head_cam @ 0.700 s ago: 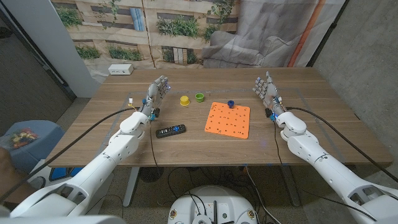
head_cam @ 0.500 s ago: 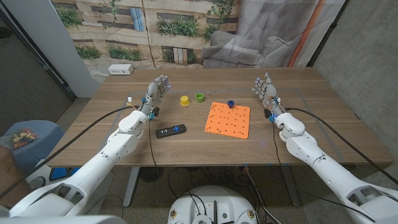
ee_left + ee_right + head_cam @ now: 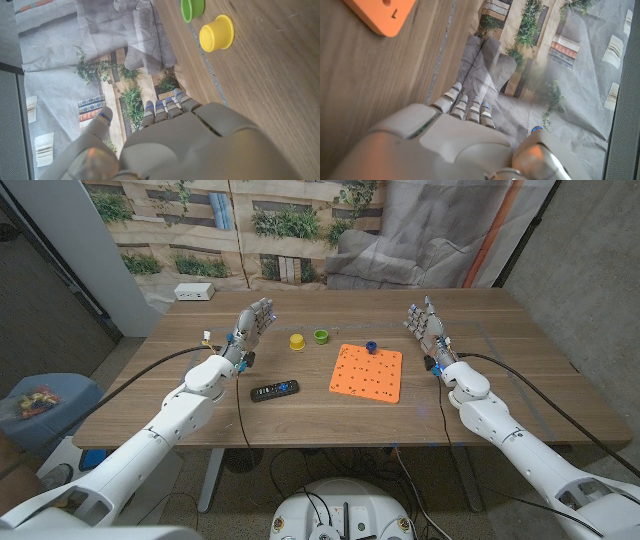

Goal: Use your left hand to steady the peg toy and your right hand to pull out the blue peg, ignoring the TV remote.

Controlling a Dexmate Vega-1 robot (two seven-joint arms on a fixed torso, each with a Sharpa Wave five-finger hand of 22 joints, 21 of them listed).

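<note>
Here the orange peg toy [image 3: 366, 372] was seen lying flat near the middle of the wooden table [image 3: 540, 380], with the blue peg [image 3: 371, 347] seated upright in a hole at its far edge, at about twelve o'clock on the board. A corner of the peg toy [image 3: 381, 15] was also caught in the right wrist view. The left hand [image 3: 252, 328] was held above the table at roughly nine o'clock from the board, well apart from it, fingers extended and spread, nothing gripped. The right hand [image 3: 426, 326] was held at about two o'clock from the board, clear of it, fingers likewise extended and empty. The palms of the left hand [image 3: 190, 145] and the right hand [image 3: 450, 145] were shown by their own wrist cameras, with nothing held.

The black TV remote [image 3: 274, 390] was found at about eight o'clock from the board, near the left forearm. A yellow cup [image 3: 297, 340] and a green cup [image 3: 321, 336] were set just beside each other at about eleven o'clock from the board; both the yellow cup [image 3: 217, 33] and the green cup [image 3: 192, 8] were seen in the left wrist view. A white power strip [image 3: 193, 292] was noted at the table's far left corner.
</note>
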